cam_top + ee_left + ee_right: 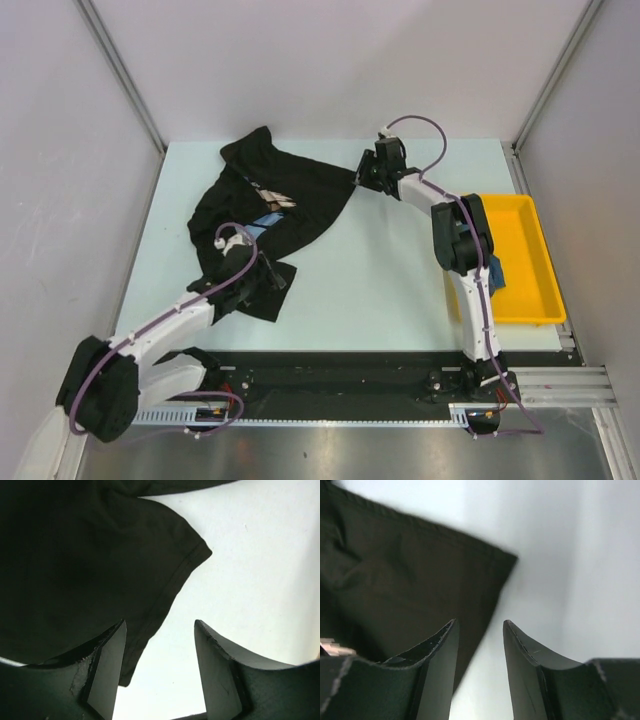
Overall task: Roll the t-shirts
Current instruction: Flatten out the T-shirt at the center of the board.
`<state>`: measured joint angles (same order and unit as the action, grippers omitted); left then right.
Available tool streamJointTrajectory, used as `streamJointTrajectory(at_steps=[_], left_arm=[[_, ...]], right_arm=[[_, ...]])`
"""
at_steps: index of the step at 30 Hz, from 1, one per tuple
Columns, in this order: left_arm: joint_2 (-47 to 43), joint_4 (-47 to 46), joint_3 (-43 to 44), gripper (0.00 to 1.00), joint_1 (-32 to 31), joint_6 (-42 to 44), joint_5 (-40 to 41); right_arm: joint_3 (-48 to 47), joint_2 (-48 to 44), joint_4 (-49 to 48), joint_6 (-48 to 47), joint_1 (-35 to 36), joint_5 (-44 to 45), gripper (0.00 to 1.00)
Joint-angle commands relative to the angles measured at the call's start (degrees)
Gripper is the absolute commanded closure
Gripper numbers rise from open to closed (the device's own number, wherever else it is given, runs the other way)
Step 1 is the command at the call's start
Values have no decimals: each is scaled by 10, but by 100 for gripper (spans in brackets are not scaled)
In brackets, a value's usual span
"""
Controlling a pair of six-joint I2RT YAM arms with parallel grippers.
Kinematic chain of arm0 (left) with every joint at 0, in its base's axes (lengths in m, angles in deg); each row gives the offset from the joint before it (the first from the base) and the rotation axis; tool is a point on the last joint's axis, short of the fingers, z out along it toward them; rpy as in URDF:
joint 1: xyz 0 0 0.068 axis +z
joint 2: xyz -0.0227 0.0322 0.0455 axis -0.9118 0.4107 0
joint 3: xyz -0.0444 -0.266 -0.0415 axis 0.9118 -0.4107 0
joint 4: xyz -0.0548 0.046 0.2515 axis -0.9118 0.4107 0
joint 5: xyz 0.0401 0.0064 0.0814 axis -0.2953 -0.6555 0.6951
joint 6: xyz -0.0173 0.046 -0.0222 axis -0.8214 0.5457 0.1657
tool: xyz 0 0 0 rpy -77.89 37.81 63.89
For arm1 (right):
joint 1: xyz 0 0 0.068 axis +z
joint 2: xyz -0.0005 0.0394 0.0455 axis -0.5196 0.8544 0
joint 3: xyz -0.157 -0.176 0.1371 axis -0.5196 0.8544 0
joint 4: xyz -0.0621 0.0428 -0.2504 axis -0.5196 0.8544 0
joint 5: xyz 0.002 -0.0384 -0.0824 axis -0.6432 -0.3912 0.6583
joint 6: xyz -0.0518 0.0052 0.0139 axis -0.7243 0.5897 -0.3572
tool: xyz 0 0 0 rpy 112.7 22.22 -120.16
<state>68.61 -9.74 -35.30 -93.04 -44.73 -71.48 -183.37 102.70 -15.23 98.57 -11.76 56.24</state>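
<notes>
Black tee [270, 215] lies crumpled, partly spread, on L-centre of pale table [400, 290]. Chest print shows near its middle. Not rolled.

Yellow tray [525, 235] sits at R edge of table, partly behind R arm. Teal tee [497, 272]: only a small patch visible past the arm, at the tray.

Left gripper [159, 625] is at near corner of black tee. Jaws wide apart, nothing clamped. Hemmed cloth edge runs past one finger [107, 670] and a bit into the gap; bare table fills the rest.

Right gripper [480, 622] is at far-R corner of same tee. Jaws approx half apart, nothing clamped. Cloth edge sits just inside the gap beside one finger [440, 670].

Whether fingers touch cloth: cannot tell, either side.
</notes>
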Motion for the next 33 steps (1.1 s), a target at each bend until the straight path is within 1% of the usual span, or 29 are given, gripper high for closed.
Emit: streamJointTrajectory(at_steps=[1,3,8,9,13,15,17,18,19,20,22,23,24,25,26,27,28,30,31,32,33], left_arm=[[42,-49,34,38,-16,-1,27],[69,-46,50,37,-17,5,34],[124,-39,106,37,-29,41,59],[135,-28,116,37,-31,53,70],[208,-9,164,37,-42,72,88],[230,-7,174,37,-47,73,92],[262,-2,192,37,-53,73,104],[272,3,199,37,-55,73,107],[280,8,212,41,-60,74,115],[299,12,217,43,-64,74,121],[313,24,229,47,-72,74,128],[322,29,231,52,-74,74,130],[324,30,233,58,-77,74,131],[324,32,233,73,-84,74,131],[319,35,232,81,-88,74,129],[312,37,230,87,-94,74,130],[305,40,224,99,-107,74,131],[269,51,210,100,-123,70,129],[252,55,191,100,-142,66,128],[235,59,180,100,-151,56,122],[194,62,153,100,-159,52,116]], right_arm=[[-97,50,19,-1,-1,23,55],[-132,69,36,5,-6,34,55],[-175,121,54,23,-13,50,54],[-198,129,71,24,-11,54,54],[-209,149,71,27,-13,53,55],[-213,156,68,27,-13,53,54],[-220,166,67,28,-15,49,56],[-223,168,69,29,-16,46,60],[-226,170,69,29,-17,44,62],[-226,173,67,29,-18,41,68],[-225,174,66,29,-20,39,72],[-223,173,64,29,-20,36,79],[-223,172,64,30,-21,32,82],[-220,172,64,30,-21,30,85],[-219,169,70,30,-23,31,93],[-217,164,77,34,-25,39,97],[-214,160,83,37,-28,42,100],[-178,131,83,53,-43,45,100],[-158,113,78,57,-48,47,100],[-102,95,65,63,-59,54,100],[-75,76,57,66,-63,54,100]])
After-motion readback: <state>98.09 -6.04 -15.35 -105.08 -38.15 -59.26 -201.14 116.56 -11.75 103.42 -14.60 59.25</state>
